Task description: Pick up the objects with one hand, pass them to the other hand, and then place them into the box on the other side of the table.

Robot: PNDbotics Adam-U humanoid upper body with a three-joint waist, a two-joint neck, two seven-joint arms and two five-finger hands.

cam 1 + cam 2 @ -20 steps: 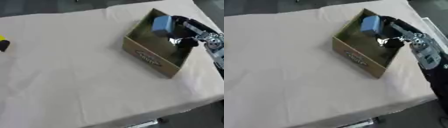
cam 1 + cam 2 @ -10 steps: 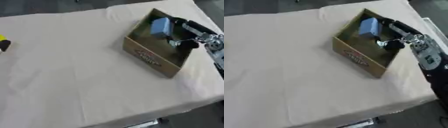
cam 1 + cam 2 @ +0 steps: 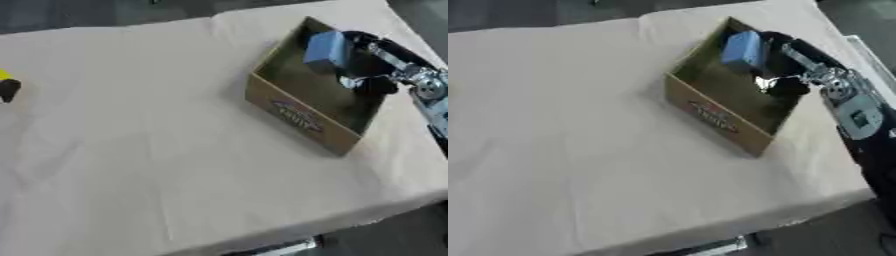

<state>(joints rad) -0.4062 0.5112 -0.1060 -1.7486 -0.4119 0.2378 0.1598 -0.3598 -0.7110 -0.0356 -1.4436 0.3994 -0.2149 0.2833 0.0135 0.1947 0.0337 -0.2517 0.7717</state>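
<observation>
A brown cardboard box (image 3: 302, 117) with a printed front wall stands at the table's right side. Over its far inner corner is a blue block (image 3: 325, 48), with my right hand (image 3: 374, 64) curled on it from the right; the arm (image 3: 855, 107) comes in along the right edge. The block's lower end is hidden behind the hand and the box wall, so I cannot see whether it touches the floor of the box. At the far left edge, a black shape with a yellow bit (image 3: 7, 85) shows only in the left eye view; it looks like part of my left hand.
A cream cloth (image 3: 149, 150) covers the whole table, lightly creased. The table's front edge (image 3: 262, 240) runs across the bottom and its right edge lies just beyond the box. Dark floor lies past both edges.
My right hand and the blue block have shifted only slightly inside the box's far corner. The box and the shape at the left edge have not moved.
</observation>
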